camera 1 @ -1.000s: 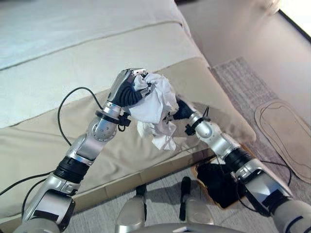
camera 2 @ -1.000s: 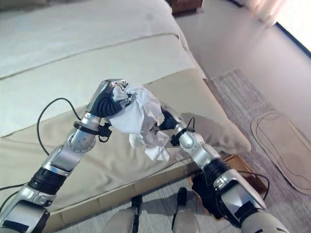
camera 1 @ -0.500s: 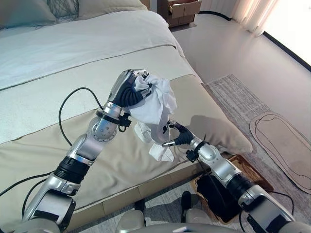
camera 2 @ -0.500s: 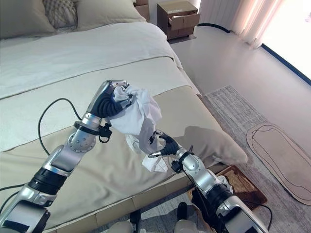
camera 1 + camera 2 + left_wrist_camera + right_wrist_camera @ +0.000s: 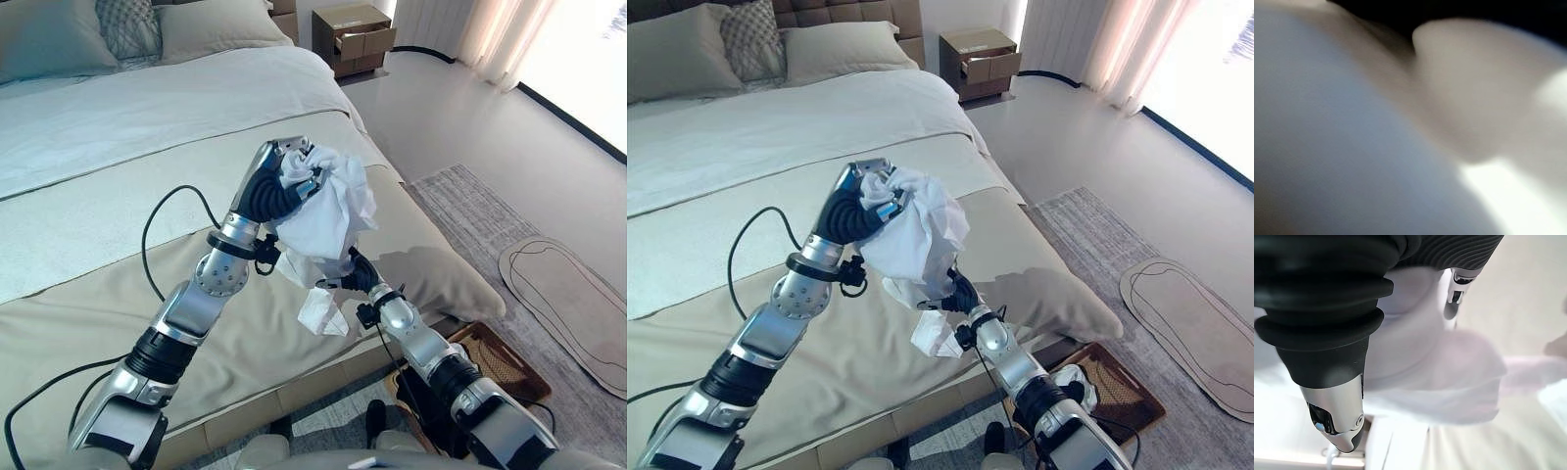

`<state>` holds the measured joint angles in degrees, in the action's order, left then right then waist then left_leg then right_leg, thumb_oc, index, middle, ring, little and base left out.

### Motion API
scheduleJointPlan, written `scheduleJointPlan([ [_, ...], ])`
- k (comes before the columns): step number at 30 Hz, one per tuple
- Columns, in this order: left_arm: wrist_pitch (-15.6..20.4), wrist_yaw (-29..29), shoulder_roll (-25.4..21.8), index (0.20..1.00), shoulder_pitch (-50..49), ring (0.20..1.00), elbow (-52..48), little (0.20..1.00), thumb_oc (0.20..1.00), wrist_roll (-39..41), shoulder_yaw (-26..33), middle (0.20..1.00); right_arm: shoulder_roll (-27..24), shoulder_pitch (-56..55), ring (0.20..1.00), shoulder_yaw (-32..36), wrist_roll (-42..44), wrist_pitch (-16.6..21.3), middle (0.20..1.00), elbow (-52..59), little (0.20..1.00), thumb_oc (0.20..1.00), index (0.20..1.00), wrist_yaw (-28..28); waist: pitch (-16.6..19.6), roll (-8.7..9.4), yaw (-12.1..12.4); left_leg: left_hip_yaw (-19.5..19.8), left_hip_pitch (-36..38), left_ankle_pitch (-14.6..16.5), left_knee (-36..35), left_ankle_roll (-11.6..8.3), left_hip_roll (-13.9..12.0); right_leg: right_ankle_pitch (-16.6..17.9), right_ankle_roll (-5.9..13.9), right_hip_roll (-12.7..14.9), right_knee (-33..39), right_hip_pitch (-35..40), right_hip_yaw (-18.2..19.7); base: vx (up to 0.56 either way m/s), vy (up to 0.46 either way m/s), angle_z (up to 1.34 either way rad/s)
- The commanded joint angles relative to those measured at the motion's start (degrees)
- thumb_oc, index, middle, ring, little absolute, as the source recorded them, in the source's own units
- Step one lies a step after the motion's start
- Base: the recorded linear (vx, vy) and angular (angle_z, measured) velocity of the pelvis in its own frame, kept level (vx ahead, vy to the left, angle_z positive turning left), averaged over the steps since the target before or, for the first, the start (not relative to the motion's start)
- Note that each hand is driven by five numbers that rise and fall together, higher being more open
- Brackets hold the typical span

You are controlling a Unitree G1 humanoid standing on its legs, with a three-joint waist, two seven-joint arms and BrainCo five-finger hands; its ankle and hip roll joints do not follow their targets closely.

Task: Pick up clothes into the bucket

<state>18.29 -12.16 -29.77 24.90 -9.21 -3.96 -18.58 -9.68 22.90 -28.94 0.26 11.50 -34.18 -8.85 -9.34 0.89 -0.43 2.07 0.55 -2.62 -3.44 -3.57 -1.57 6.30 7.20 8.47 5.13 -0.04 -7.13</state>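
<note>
Lifted a bit higher since a second ago: white garment (image 5: 328, 211) bunched in left hand (image 5: 274, 186), fingers curled round it, above bed (image 5: 118, 196). Soft, light, droopy; best gripped at the bunch. Right hand (image 5: 358, 277) under hanging tail, fingers open. Basket (image 5: 500, 357) on floor beside bed.

Garment (image 5: 328, 211): thin white cloth, crumpled, matt. Bed cover (image 5: 118, 284): smooth beige fabric. Basket (image 5: 495, 357): brown woven wicker. Rug (image 5: 470, 211): grey, coarse-textured weave
</note>
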Motion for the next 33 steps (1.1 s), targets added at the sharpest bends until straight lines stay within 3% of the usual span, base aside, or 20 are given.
scheduleJointPlan([
  [1,3.2,-0.3,1.6,0.2,5.2,0.2,-3.6,0.2,0.2,7.2,0.7,0.2,1.5,4.7,1.0,-0.7,-3.0,0.8,1.0,-0.2,1.0,1.0,1.0,-2.3,2.9,0.78,1.0,-1.9,-0.6,3.1,3.1,1.23,1.0,1.0,3.37,3.5,-1.7,-0.2,-3.0,0.01,0.003,0.04],
  [11,3.6,1.5,4.6,0.2,8.3,0.2,-6.3,0.2,0.2,15.0,-2.1,0.2,3.9,8.4,1.0,-2.3,-1.9,-0.3,1.0,-3.9,1.0,1.0,1.0,-2.6,3.4,0.7,2.1,-1.2,-0.2,3.2,3.3,1.27,1.2,0.9,3.22,3.7,-1.5,0.9,-3.6,0.02,-0.002,0.06],
  [12,3.5,1.5,5.0,0.2,8.9,0.2,-6.2,0.2,0.2,15.4,-2.7,0.2,4.2,8.7,0.526,-2.7,-0.8,-0.1,0.526,-3.9,0.526,0.526,0.526,-2.4,3.6,0.59,2.2,-1.1,0.2,3.7,3.2,1.2,1.1,0.5,3.28,3.6,-1.4,1.3,-3.8,0.0,0.0,0.0],
  [13,3.6,1.6,5.1,0.2,8.9,0.2,-6.3,0.2,0.2,15.6,-2.6,0.2,4.2,8.6,0.2,-2.6,0.0,0.1,0.2,-3.6,0.2,0.2,0.2,-2.1,3.6,0.74,2.2,-1.1,-0.2,3.2,3.4,1.28,1.3,0.9,3.22,3.7,-1.5,1.0,-3.8,0.04,0.003,0.03],
  [25,2.6,-0.2,3.5,0.2,4.6,0.2,-1.9,0.2,0.2,12.1,2.0,0.2,0.2,1.5,0.2,2.0,9.7,1.1,0.2,5.3,0.2,0.2,0.2,1.4,3.7,1.22,1.3,-1.5,0.3,3.5,3.5,1.35,1.2,0.8,3.14,3.8,-1.7,1.2,-3.6,0.01,0.0,0.0],
  [30,1.9,-0.7,4.2,0.2,-2.2,0.2,2.8,0.2,0.2,12.9,5.2,0.2,-1.1,-1.6,0.2,5.3,11.3,1.2,0.2,9.1,0.2,0.2,0.2,0.4,3.8,1.41,0.8,-2.0,1.0,4.3,3.5,1.38,0.8,0.2,3.05,3.5,-1.7,1.6,-3.0,0.01,-0.001,-0.02],
  [31,2.3,-0.8,4.8,0.2,-5.8,0.2,5.3,0.2,0.2,13.5,6.9,0.2,-4.4,-2.9,0.2,9.2,13.7,2.4,0.2,8.7,0.2,0.2,0.2,0.0,3.7,1.85,0.8,-2.2,0.9,3.8,3.6,1.38,1.0,0.5,2.93,3.6,-1.9,1.4,-2.9,0.03,-0.005,-0.03],
  [33,2.3,-1.5,5.9,0.2,-8.8,0.2,8.4,0.2,0.2,12.8,7.9,0.2,-5.4,-5.1,0.2,12.0,14.3,3.0,0.2,10.3,0.2,0.2,0.2,-0.8,3.9,1.94,0.4,-2.5,1.4,4.4,3.6,1.32,0.8,0.2,3.0,3.4,-1.8,1.7,-2.7,0.02,-0.007,-0.05],
])
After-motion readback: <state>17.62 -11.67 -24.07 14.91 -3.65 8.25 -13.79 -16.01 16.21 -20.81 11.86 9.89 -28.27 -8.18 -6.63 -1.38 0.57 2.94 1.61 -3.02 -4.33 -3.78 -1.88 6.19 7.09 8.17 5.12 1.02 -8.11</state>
